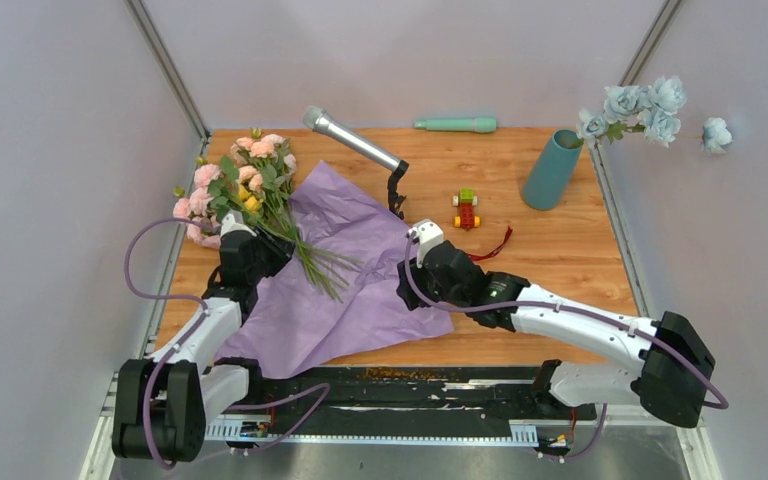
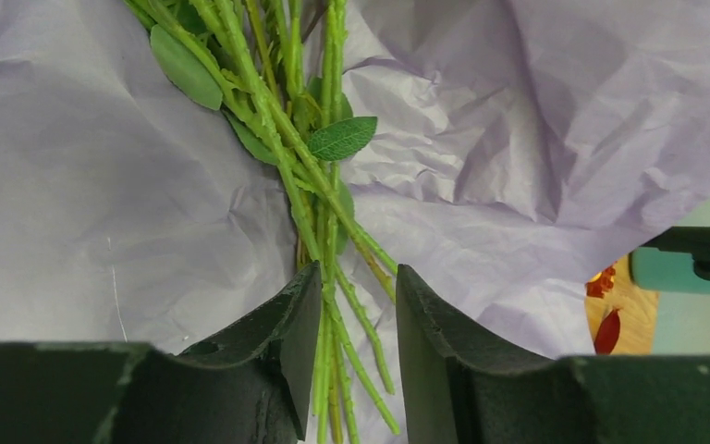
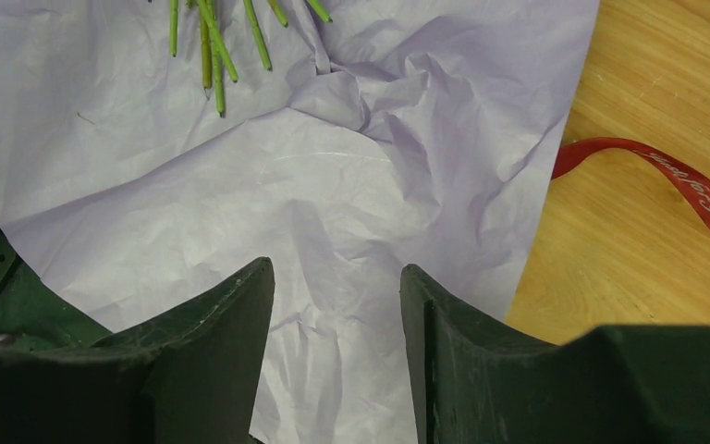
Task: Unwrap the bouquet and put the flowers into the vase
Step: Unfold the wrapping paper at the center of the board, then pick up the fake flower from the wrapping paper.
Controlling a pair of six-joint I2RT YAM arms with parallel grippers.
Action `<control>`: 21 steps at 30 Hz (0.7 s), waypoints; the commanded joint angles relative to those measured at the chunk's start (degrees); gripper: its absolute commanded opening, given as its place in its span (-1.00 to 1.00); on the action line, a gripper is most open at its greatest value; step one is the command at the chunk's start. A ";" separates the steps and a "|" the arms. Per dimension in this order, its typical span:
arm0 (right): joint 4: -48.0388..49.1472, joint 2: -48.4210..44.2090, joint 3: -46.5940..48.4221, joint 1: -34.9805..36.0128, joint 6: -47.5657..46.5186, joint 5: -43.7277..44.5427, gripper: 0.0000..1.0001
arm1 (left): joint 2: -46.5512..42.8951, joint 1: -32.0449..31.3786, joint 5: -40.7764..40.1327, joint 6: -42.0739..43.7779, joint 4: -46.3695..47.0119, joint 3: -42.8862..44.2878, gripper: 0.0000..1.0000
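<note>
Left tool [image 2: 359, 277] stands partly open astride the flowers [image 2: 319, 185], one finger touching the stems and a gap at the other. Right tool [image 3: 337, 273] hangs half open over the paper wrap [image 3: 333, 185], holding nothing. The stem ends lie fanned out over the paper. Vase [image 1: 551, 170] stands upper right on the tabletop [image 1: 560, 260], and the ribbon [image 3: 666, 171] lies beside the paper.

3 pale walls [image 1: 410, 50] enclose the wooden table [image 1: 560, 255] (soft, even light).

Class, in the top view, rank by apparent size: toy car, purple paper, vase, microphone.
1. purple paper, clearly largest.
2. vase and microphone: too close to rank; the microphone is longer, the vase wider.
3. toy car, smallest.
</note>
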 commanded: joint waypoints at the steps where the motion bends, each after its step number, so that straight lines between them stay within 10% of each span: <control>1: 0.27 -3.42 -0.93 -0.52 1.27 0.86 0.07 | 2.81 0.50 -0.19 1.38 4.98 -0.14 -0.15; 21: -0.90 -3.53 -2.12 -0.75 2.62 0.86 0.07 | 12.20 0.91 0.21 1.56 11.35 -0.94 -0.29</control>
